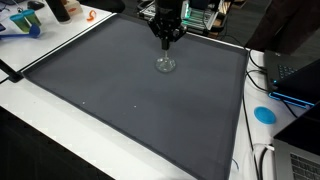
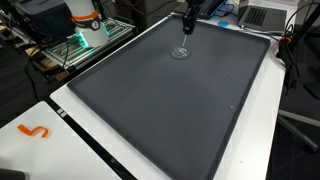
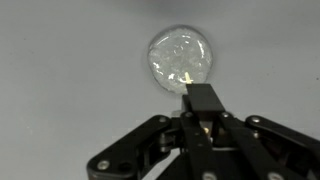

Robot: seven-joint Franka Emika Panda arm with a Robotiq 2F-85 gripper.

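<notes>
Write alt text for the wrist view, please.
Seen from above, a clear round glass sits on a plain grey mat. The black claw shows at the bottom edge, its tip overlapping the glass's near rim; contact cannot be judged.

This looks like a robotics lab. A white table point(image 2: 60, 150) carries a dark mat point(image 1: 120, 100), with laptops point(image 1: 298, 75) and cables point(image 1: 258, 62) crowding its edge. A rack of electronics point(image 2: 72, 45) glowing green stands just beside it.
</notes>
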